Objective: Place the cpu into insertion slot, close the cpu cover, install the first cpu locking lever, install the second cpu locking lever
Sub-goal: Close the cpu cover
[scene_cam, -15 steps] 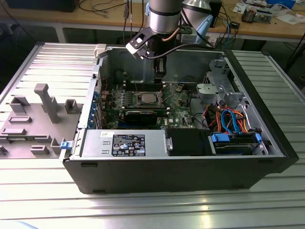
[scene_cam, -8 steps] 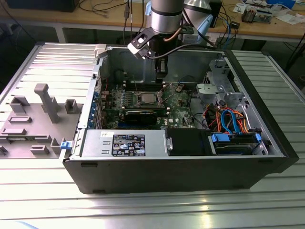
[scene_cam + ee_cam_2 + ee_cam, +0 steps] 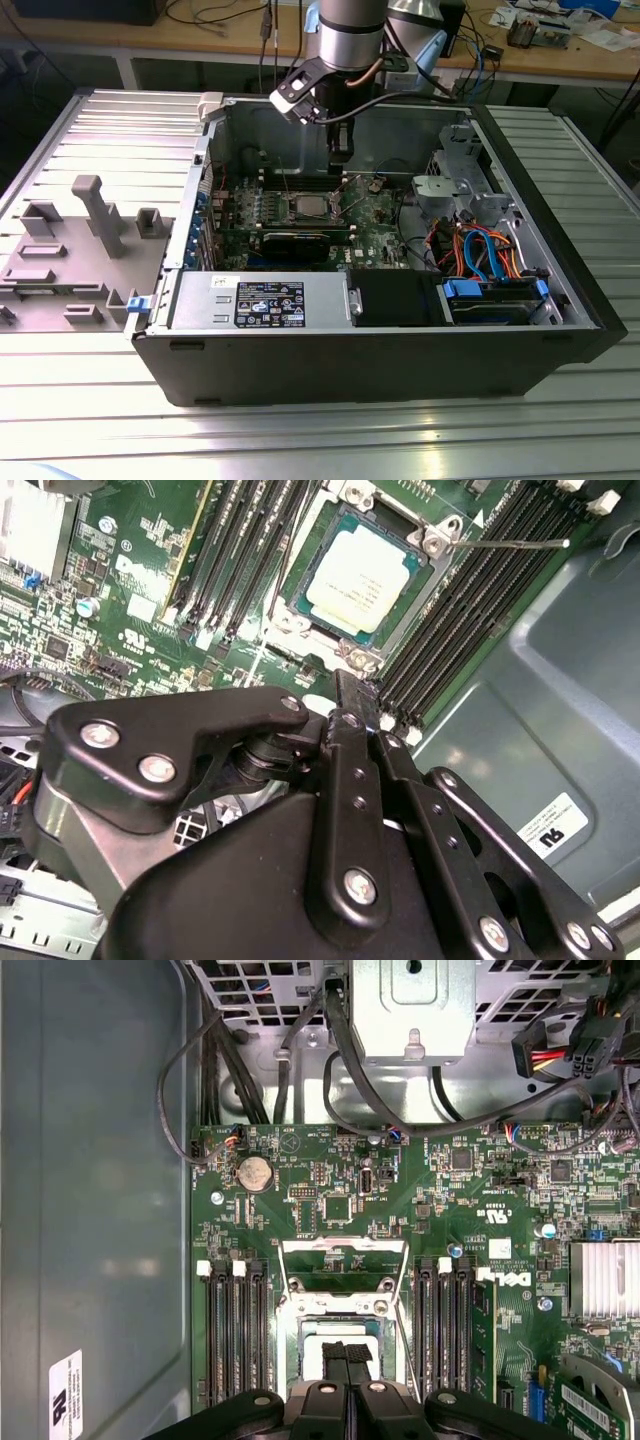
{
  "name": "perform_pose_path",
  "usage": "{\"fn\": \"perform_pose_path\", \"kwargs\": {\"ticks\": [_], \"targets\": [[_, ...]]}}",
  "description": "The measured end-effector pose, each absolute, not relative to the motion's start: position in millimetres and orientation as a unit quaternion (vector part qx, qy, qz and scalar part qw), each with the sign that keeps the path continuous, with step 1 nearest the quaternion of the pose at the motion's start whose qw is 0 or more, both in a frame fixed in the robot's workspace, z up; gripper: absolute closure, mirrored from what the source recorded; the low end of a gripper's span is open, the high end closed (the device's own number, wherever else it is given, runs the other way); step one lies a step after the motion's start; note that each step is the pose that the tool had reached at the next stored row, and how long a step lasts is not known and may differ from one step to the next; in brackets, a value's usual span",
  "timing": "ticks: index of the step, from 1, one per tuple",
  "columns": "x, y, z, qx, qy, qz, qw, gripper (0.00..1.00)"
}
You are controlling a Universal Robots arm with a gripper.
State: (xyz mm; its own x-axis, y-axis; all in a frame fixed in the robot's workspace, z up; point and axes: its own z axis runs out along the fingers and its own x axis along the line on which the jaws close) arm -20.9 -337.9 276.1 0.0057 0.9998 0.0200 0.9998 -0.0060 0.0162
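The cpu (image 3: 358, 578) lies flat in the insertion slot (image 3: 322, 532), its silver top facing up. In the first wrist view the cpu (image 3: 312, 1348) shows partly behind my fingers. The cpu cover (image 3: 345, 1246) stands swung open beyond the insertion slot (image 3: 290, 1345), with green board visible through its square opening. A thin wire locking lever (image 3: 510, 543) sticks out sideways from the socket's corner. My gripper (image 3: 347, 1352) hangs near the socket with its fingers (image 3: 350, 695) together and nothing between them. In the exterior view the gripper (image 3: 338, 155) hovers behind and to the right of the insertion slot (image 3: 305, 207).
Black memory slots (image 3: 235, 1330) flank the socket on both sides. A finned heat sink (image 3: 605, 1280), a metal drive cage (image 3: 410, 1005) and bundled cables (image 3: 480, 250) crowd the case. The power supply (image 3: 260, 300) sits near the front wall. Grey fixtures (image 3: 90, 215) stand outside at the exterior view's left.
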Motion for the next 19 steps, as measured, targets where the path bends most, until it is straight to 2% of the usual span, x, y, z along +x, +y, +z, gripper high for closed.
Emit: {"fn": "perform_pose_path", "kwargs": {"ticks": [19], "targets": [[-12.3, -337.9, 276.2, -0.709, -0.705, -0.013, 0.001, 0.89]]}}
